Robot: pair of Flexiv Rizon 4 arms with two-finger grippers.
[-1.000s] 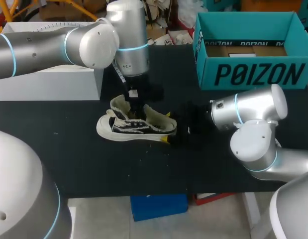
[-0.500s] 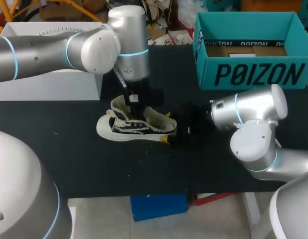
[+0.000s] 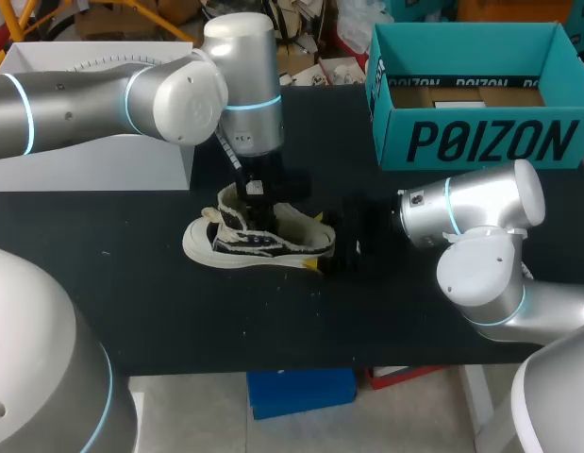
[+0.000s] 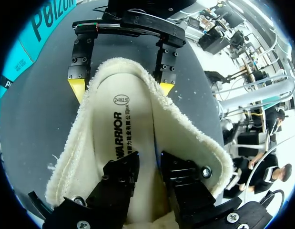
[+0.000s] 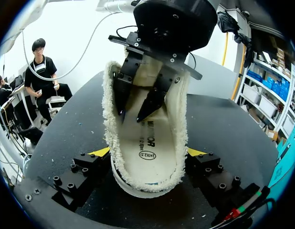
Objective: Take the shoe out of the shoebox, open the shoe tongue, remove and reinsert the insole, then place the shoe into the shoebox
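Note:
A black and white shoe (image 3: 258, 243) with a fleecy cream lining lies on the black table. Its white insole (image 4: 123, 129) lies flat inside. My left gripper (image 3: 256, 203) points straight down into the shoe's opening. Its dark fingers (image 4: 121, 176) stand slightly apart over the insole (image 5: 147, 143), open, with nothing between them. My right gripper (image 5: 148, 152) is shut on one end of the shoe (image 5: 114, 143), with a yellow tip pressed against each side. The same gripper (image 4: 121, 88) shows ahead of my left fingers. The teal shoebox (image 3: 480, 142) stands open at the back right.
A white box (image 3: 93, 156) sits at the back left, behind my left arm. My right arm's elbow (image 3: 480, 264) bulks over the table's right side. The teal box's wall (image 4: 23, 52) also shows beyond the right gripper.
My left arm has come down a little into the shoe, its gripper still down in the opening. The shoe and my right arm have stayed put.

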